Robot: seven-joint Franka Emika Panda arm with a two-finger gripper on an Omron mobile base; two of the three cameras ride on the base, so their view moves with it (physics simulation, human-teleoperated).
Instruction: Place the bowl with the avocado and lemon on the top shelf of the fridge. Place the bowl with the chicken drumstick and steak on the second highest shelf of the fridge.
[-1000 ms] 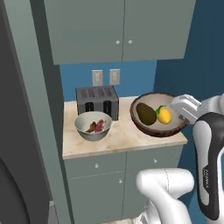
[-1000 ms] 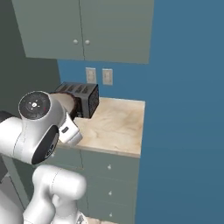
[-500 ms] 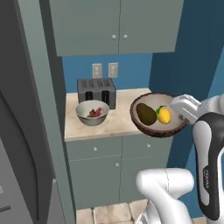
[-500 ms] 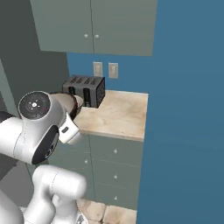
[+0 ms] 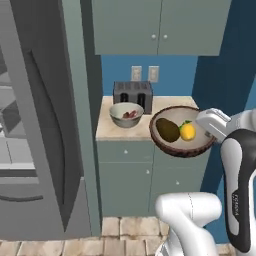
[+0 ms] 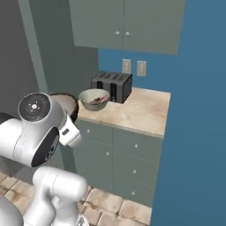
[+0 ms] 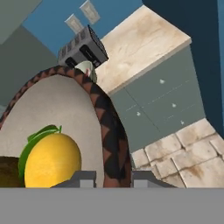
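Observation:
The dark brown bowl [image 5: 179, 145] hangs in the air in front of the counter, level, with the avocado [image 5: 167, 130] and the lemon [image 5: 188, 131] inside. My gripper [image 5: 205, 129] is shut on its right rim. In the hand view the patterned rim [image 7: 109, 131] runs between my fingertips [image 7: 83, 177], and the lemon [image 7: 51, 159] and a bit of the avocado [image 7: 6, 173] lie to the left. The pale bowl [image 5: 126, 114] sits on the counter with reddish meat [image 5: 131, 114] in it; I cannot tell steak from drumstick. Fridge shelves [image 5: 9, 112] show at far left.
The open grey fridge door [image 5: 47, 130] stands tall at the left, between the bowl and the fridge's inside. A dark toaster [image 5: 132, 93] stands behind the pale bowl [image 6: 93, 98] on the beige counter [image 6: 141, 112]. Wall cabinets [image 5: 157, 25] hang above. The floor is tiled [image 5: 120, 227].
The whole picture has shifted: the base has backed away from the counter and the fridge door has come further into view. The brown bowl stays in my gripper.

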